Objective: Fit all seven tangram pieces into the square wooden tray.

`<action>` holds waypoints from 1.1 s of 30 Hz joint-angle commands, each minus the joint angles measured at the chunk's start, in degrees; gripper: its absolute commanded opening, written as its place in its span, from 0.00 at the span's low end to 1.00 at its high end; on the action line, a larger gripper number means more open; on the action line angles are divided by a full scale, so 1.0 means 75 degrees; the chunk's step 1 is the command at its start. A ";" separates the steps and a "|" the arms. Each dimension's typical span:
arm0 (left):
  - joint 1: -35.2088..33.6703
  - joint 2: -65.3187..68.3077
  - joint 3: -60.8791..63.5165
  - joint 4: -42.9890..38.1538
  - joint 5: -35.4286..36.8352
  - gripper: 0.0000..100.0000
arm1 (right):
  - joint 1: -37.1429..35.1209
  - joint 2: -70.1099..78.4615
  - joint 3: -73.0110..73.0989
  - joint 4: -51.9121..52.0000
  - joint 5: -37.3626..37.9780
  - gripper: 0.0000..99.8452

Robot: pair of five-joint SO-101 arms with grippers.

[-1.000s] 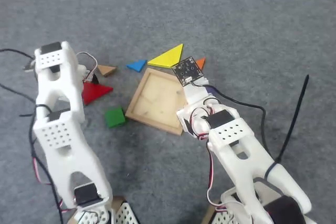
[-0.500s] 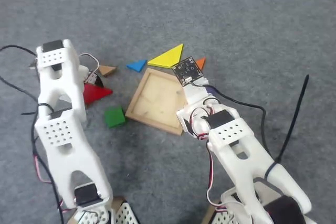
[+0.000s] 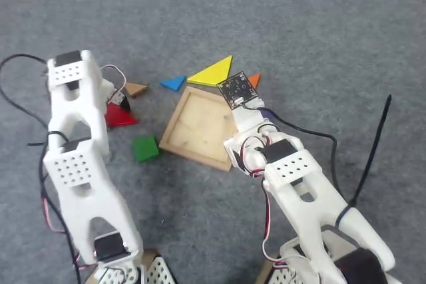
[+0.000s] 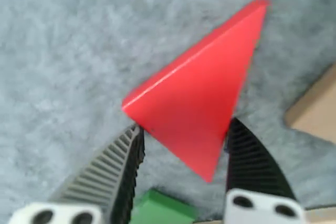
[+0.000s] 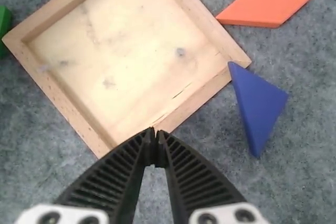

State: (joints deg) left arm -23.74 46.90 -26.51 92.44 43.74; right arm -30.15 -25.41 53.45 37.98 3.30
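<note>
— What's on the grey surface?
— The tray, between the two arms; the right pincer hangs at its rim, fingers pressed together, holding nothing.
— And the red triangle?
— Left of the tray, gripped between the left pincer (the green square lies near).

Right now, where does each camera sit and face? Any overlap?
High view: fixed above the table, looking down; shows left arm, right arm, wooden tray.
Left wrist view: on the left wrist, looking past the left end effector at the red triangle.
Right wrist view: on the right wrist, looking past the shut right end effector at the wooden tray, blue triangle, orange parallelogram.
Shared: high and right wrist show the wooden tray; high and left wrist, the red triangle and green square.
</note>
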 commanded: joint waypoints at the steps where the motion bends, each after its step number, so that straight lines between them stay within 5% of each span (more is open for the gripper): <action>1: -0.0270 0.0023 -0.0135 -0.0023 -0.1160 0.22 | 0.0029 0.0064 -0.0176 -0.0147 0.0105 0.01; 12: -0.0903 0.0035 -0.1248 0.0527 -0.6107 0.22 | 0.0029 0.0053 -0.0176 -0.0147 0.0105 0.01; 33: -0.1453 0.0047 -0.1975 0.0117 -0.9049 0.32 | 0.0018 0.0100 -0.0176 -0.0170 0.0105 0.01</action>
State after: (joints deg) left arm -34.46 48.22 -39.78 95.16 -22.11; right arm -30.15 -25.41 53.45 37.98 3.30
